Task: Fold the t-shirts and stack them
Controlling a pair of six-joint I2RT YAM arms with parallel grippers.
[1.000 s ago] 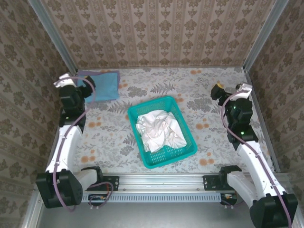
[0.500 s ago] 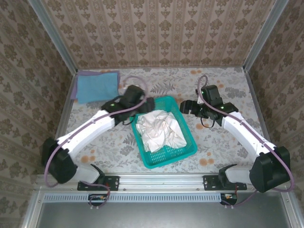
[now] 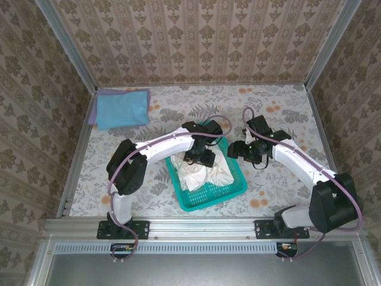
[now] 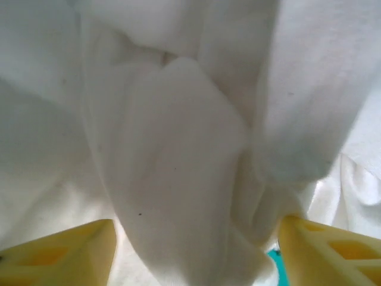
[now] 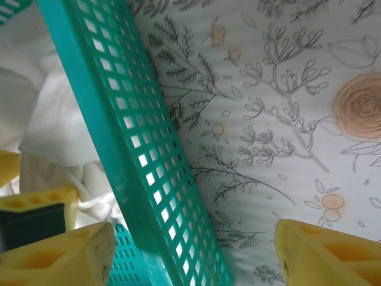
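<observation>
Off-white t-shirt (image 3: 221, 173) 1, blue t-shirt (image 3: 122, 109) 1

This is a robot test cell in a lab, dressed up to look like a home. Three wall panels (image 3: 196, 42) carry brown damask wallpaper, yet they are held in bare aluminium posts (image 3: 64, 40). The table (image 3: 280, 190) wears a floral cloth with orange blooms, the sort you'd find in a dining room. Along its near edge runs a metal rail (image 3: 202, 225) with two white robot arms bolted to it, the left arm (image 3: 158, 146) and the right arm (image 3: 300, 164), and purple cables (image 3: 214, 117) loop off them. A teal laundry basket (image 3: 211, 199) holding a crumpled white shirt (image 3: 220, 173), and a folded blue shirt (image 3: 122, 108) in the far corner, supply the household touch.
</observation>
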